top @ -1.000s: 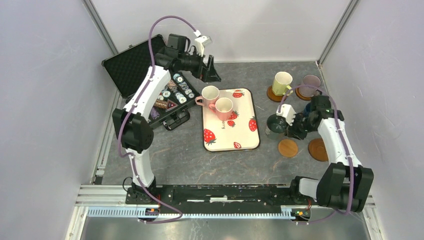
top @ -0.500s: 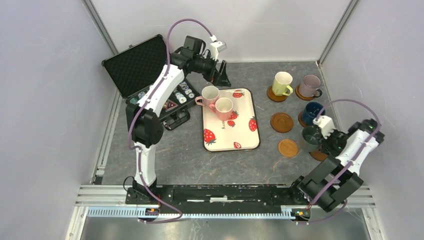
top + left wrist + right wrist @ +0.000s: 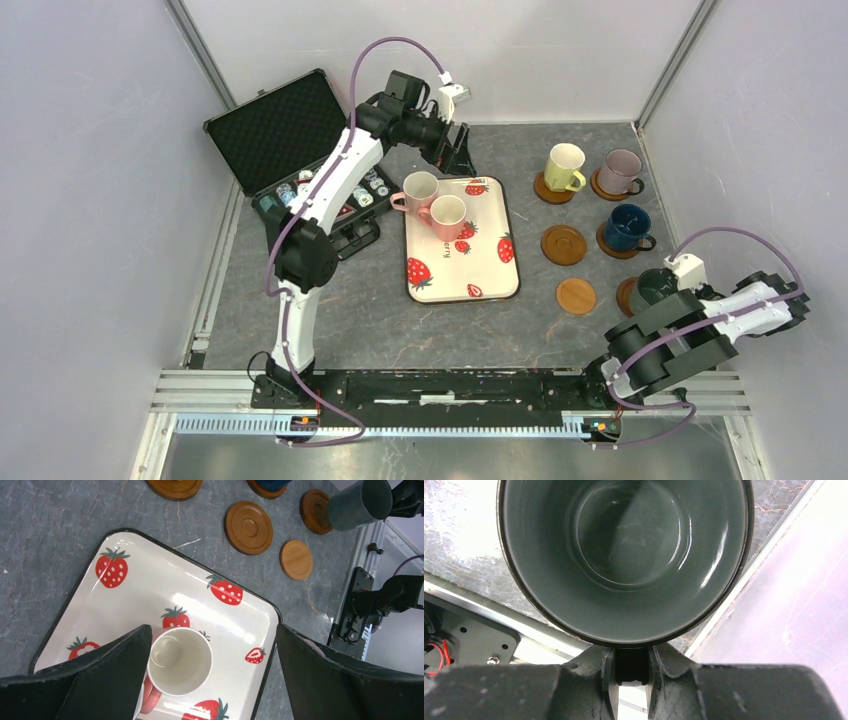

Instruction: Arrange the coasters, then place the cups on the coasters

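Right jaws clamp the dark mug (image 3: pixel 655 287) at the right edge of the bench (image 3: pixel 380 330); left jaws gape above the tray (image 3: pixel 487 272). Six mugs (image 3: pixel 420 187), six coasters (image 3: pixel 564 244). Near edge lies open.

The right fingers (image 3: pixel 674 292) are gripping the dark mug (image 3: pixel 652 287), holding it over a coaster (image 3: pixel 626 296). Just to their left, a bare coaster (image 3: pixel 576 296) is lying on the bench (image 3: pixel 360 320). The left fingers (image 3: pixel 458 155) are hovering, spread wide, just beyond two pink mugs (image 3: pixel 447 217) that are standing on the tray (image 3: pixel 470 275).
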Robot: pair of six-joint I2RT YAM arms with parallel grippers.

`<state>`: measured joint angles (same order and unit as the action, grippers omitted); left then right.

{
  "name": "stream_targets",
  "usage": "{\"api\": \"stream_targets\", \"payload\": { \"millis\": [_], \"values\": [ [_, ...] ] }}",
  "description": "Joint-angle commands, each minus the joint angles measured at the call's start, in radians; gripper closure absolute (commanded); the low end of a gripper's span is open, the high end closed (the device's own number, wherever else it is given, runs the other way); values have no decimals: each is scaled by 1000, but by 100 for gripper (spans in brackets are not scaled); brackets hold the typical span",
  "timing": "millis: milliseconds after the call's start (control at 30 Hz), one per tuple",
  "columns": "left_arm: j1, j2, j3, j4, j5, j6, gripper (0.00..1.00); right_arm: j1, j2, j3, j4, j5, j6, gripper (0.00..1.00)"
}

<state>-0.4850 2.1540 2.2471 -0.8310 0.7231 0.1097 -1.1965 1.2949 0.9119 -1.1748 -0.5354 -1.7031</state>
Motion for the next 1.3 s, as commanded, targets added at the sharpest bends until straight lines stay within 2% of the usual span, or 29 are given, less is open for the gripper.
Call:
{"api": "stream_targets", "payload": {
  "millis": [0,333,767,1033,1133,1267],
  "values": [
    [-6,12,46,-4,-15,19,0,-8,34,-1,39,-106,-35,100],
    [-6,-15,22,-5,-58,45,0,-6,98,-19,109,-153,-34,100],
    [-6,-14,15,-5,-60,42,0,29,110,-90,232,-124,21,98],
    [-7,-7,12,-10,-61,48,0,30,126,-69,229,-116,28,96],
    [-7,-3,16,-10,-59,46,0,30,123,-73,224,-103,20,91],
    [-7,0,14,-10,-58,43,0,29,103,-75,227,-91,20,74]
  ]
}}
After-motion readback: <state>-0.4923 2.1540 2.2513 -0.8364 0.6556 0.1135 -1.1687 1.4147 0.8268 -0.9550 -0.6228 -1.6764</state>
